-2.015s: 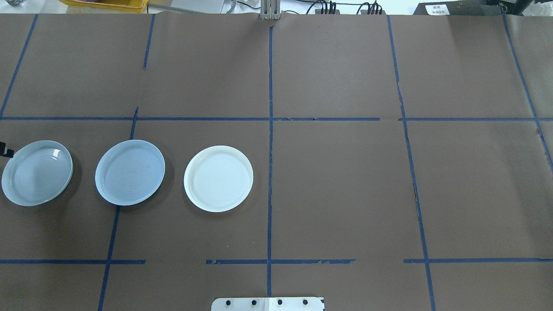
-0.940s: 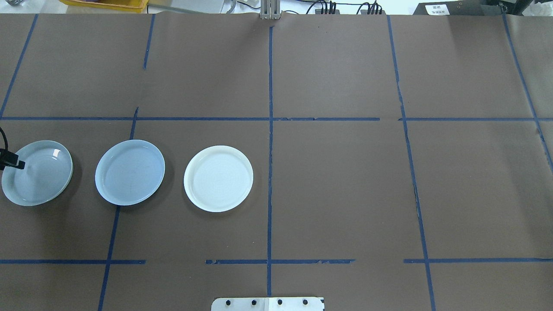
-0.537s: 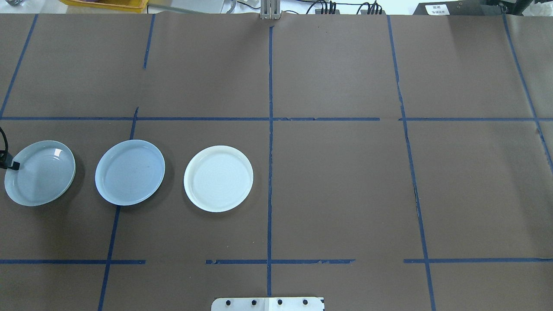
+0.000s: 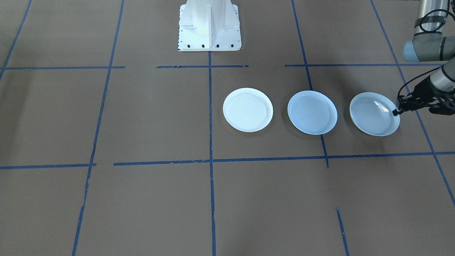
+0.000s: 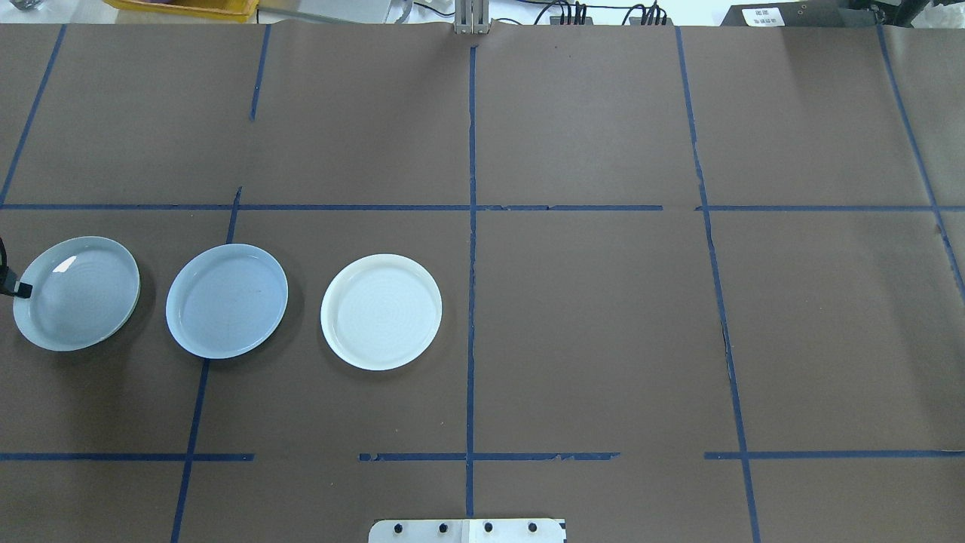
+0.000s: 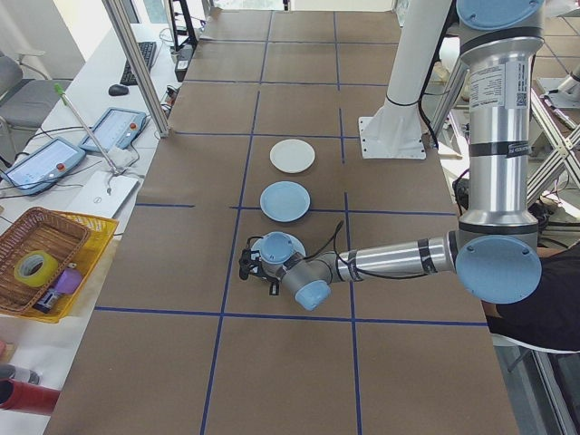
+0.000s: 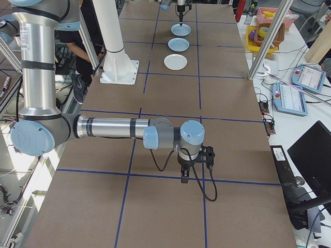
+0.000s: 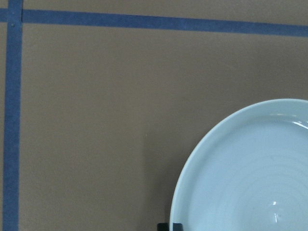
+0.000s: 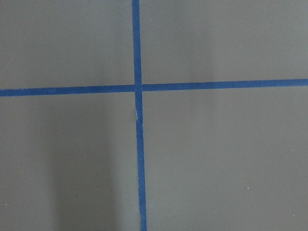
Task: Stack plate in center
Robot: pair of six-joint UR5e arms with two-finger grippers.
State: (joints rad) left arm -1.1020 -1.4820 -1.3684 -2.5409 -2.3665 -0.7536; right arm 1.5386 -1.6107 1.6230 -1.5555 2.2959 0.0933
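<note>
While the left tool (image 4: pixel 395 112) pinches the outer rim of the ringed bluish plate (image 4: pixel 374 113) in the front-facing view, its two fingers are closed on that rim. The smooth pale blue-grey plate (image 4: pixel 312 112) lies flat on the desk (image 4: pixel 142 124) just beside it, with the white plate (image 4: pixel 248 110) on its other side, all three in one row and apart.

Overhead: left tool (image 5: pixel 21 289) shows only as a dark tip at the ringed plate's (image 5: pixel 77 293) edge; that plate looks tilted. The centre plate (image 5: pixel 226 301) sits over a blue tape line (image 5: pixel 197 400); white plate (image 5: pixel 381 311) lies near the middle tape line.

Left side view: the near arm reaches low across the desk to the ringed plate (image 6: pixel 279 246).

Right side view: right tool (image 7: pixel 184 179) points down over a tape line, well apart from the plates; cannot tell its opening.

Left wrist view: ringed plate (image 8: pixel 250 173) fills the lower right corner.

Right wrist view: only crossed tape (image 9: pixel 137 88).
</note>
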